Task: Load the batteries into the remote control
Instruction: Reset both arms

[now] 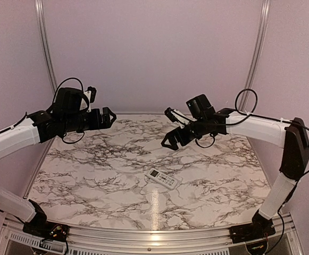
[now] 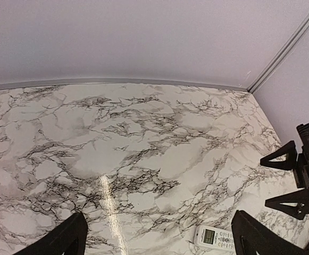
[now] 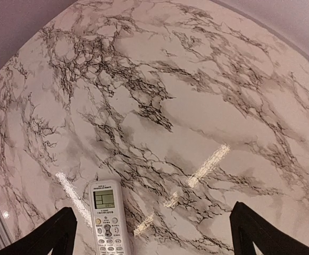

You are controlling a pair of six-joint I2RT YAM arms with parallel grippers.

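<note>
The white remote control (image 1: 163,178) lies face up on the marble table, display and button rows showing, a little right of centre toward the near edge. In the right wrist view the remote control (image 3: 107,218) sits by the left finger; in the left wrist view the remote control (image 2: 215,237) is at the bottom right. My left gripper (image 1: 102,106) hangs open above the far left of the table, holding nothing. My right gripper (image 1: 168,127) is open and empty too, raised above and beyond the remote. No batteries are in view.
The marble table top (image 1: 90,170) is bordered by an aluminium rail (image 1: 154,234) at the near edge. Lilac walls (image 1: 154,53) close the back and sides. The right gripper (image 2: 292,180) shows at the right edge of the left wrist view.
</note>
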